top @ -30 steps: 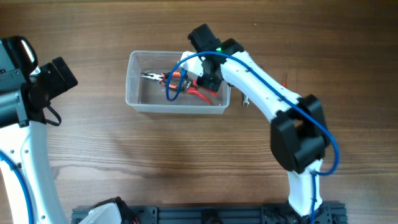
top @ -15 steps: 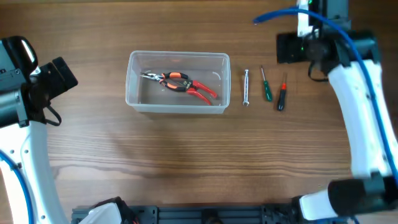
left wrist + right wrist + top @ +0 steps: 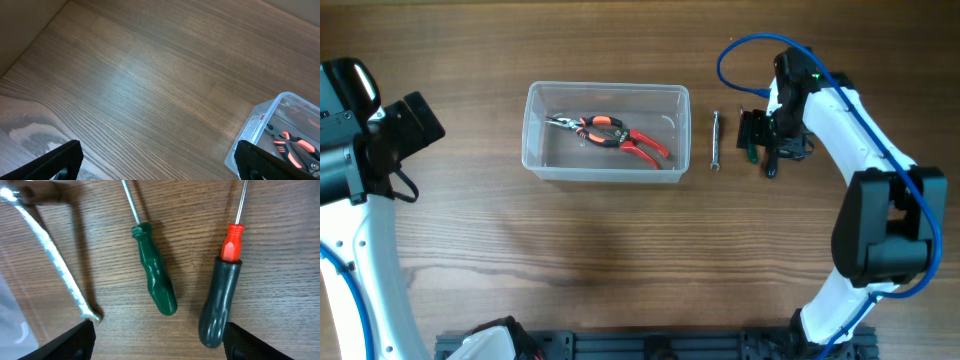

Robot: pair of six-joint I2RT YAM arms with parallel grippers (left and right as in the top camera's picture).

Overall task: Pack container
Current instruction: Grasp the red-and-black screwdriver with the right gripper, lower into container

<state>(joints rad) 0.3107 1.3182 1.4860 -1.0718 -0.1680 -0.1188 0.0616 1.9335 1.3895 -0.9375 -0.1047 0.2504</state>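
Your container [image 3: 605, 89] sits left of centre on the table [image 3: 620, 260], with 2 pairs of pliers, one orange-and-black-handled and one red-handled, lying inside. Just right of it lie a wrench [image 3: 716, 140], a green screwdriver [image 3: 155, 282] and a red-and-black screwdriver [image 3: 220, 300]. Your right gripper [image 3: 160, 332] hovers spread wide over both screwdrivers, grasping nothing. Your left gripper [image 3: 157, 160] is released too, well left of the container.

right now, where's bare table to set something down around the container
Widest bare wood: the table stretch between the container and the black rail. Also the strip left of the container. Crowded: right of it, where wrench, green screwdriver and red-black screwdriver lie side by side under the right fingers.
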